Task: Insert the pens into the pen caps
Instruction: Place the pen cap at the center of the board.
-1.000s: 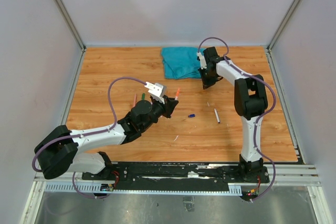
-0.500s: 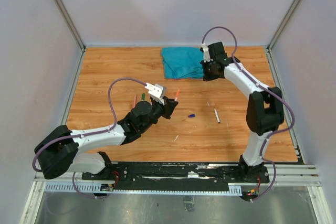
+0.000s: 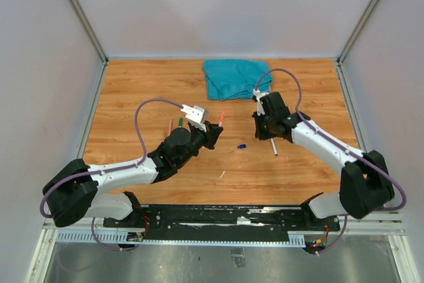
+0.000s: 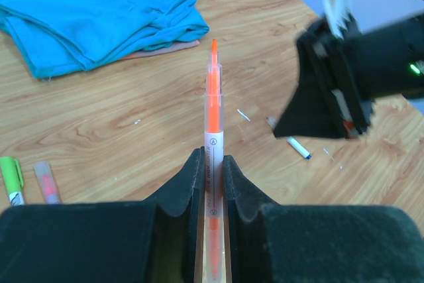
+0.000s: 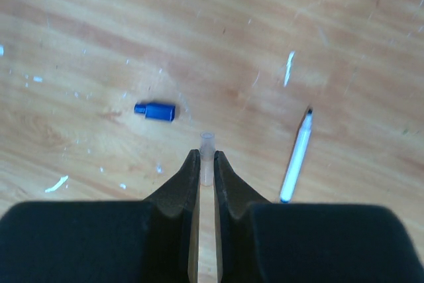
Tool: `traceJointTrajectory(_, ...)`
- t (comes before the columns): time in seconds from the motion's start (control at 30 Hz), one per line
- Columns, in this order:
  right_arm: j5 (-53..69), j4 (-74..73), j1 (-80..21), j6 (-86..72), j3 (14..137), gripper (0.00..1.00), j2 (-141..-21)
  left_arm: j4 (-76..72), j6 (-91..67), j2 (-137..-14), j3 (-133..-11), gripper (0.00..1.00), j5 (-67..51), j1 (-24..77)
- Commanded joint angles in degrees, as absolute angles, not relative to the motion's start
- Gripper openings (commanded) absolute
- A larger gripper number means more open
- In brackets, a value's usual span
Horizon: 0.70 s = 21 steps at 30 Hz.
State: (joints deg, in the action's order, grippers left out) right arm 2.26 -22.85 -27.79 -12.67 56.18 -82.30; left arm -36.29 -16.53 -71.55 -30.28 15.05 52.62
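Left gripper (image 4: 212, 164): closed to a narrow gap on the orange pen (image 4: 213, 97). The pen projects straight forward from between the fingers, tip leading, clear of the table (image 4: 132, 124).
- To the left of this gripper, a green pen (image 4: 10, 178) and a pink pen (image 4: 46, 181) lie side by side.
- Ahead and to the left lies the folded cloth (image 4: 99, 18).
- Ahead and to the right lies a white pen (image 4: 298, 147).

Right gripper (image 5: 206, 164): closed to a narrow gap on a clear cap (image 5: 207, 142). The end of the cap protrudes just past the fingertips.
- Ahead and to the left, a blue cap (image 5: 154, 111) lies on its side, apart from the fingers.
- Just to the right of the fingers lies the white pen, dark tip pointing away.
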Motion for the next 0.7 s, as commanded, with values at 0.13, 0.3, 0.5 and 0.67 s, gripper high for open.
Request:
traceJointTrajectory(0.13,-1.1,-28.9,-37.8,-21.0,45.7,0.01,-70.4,-33.6,-19.6,-72.1,-33.4,0.00,18.8,52.5)
traceJointTrajectory(0.3,0.0,-31.2,-38.9,-22.7,40.3,0.01,-67.1,-34.8,-18.6,-72.2,-32.7,0.01,18.6,52.5)
traceJointTrajectory(0.5,0.4,-32.8,-39.2,-23.0,39.0,0.01,-67.7,-38.9,-16.7,-70.6,-28.8,0.01,17.5,52.5)
traceJointTrajectory(0.67,-0.8,-34.1,-39.7,-22.2,40.0,0.04,-70.5,-39.2,-16.6,-69.8,-28.3,0.01,17.3,52.5)
